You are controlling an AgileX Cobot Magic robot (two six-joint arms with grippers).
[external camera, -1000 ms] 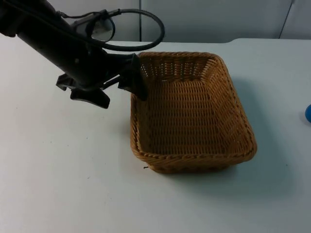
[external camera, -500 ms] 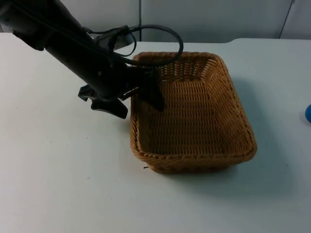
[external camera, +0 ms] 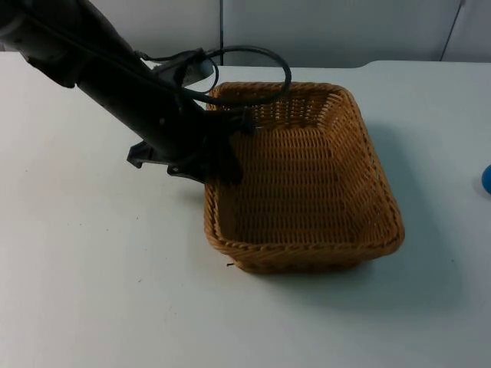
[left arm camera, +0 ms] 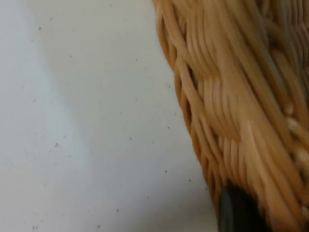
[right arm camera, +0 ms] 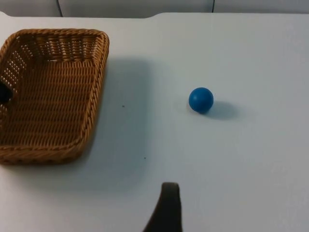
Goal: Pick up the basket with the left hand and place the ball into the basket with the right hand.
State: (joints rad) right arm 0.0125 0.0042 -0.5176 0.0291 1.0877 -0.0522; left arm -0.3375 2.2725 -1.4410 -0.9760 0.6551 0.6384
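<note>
The rectangular tan wicker basket [external camera: 307, 180] sits flat on the white table top [external camera: 100, 291], its long axis running roughly 12 to 6 o'clock in the top view, and it holds nothing. The left gripper [external camera: 222, 149] is at the basket's 9 to 10 o'clock wall, one black finger over the rim on the inside, the other hidden behind the arm, so whether it is spread or pinching the weave I cannot tell; in the left wrist view the woven rim runs close alongside a dark fingertip [left arm camera: 236, 212]. The lift looks not yet begun. The small blue ball [right arm camera: 201, 99] lies well apart from the basket at its 3 o'clock, on bare table. The right gripper waits back from it, the ball ahead of its fingertip [right arm camera: 166, 208], so the right arm is the nearer one for it.
</note>
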